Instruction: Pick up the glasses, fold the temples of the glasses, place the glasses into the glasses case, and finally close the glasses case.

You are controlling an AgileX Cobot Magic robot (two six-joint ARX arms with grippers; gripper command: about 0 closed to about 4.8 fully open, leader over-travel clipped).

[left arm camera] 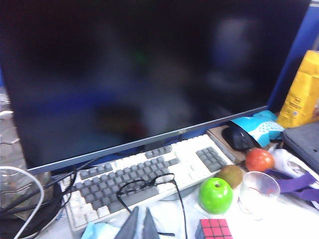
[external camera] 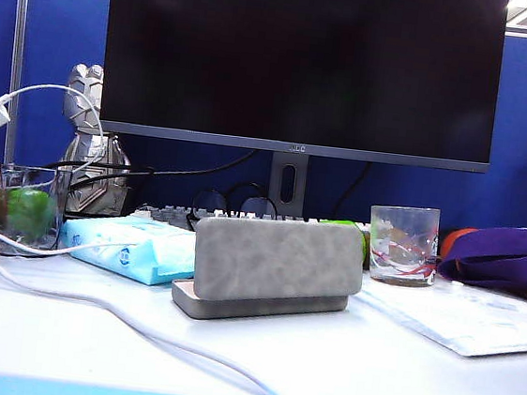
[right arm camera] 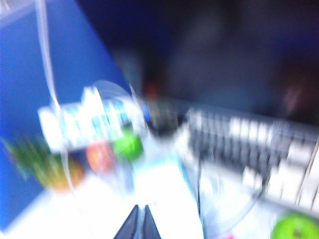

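While both tools, left (left arm camera: 141,225) and right (right arm camera: 139,223), hover pressed together, thin dark round-rimmed glasses (left arm camera: 149,183) lie unfolded.

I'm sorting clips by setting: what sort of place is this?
Most likely an office desk in a cubicle: a large dark monitor, a keyboard below it and blue partition walls behind.
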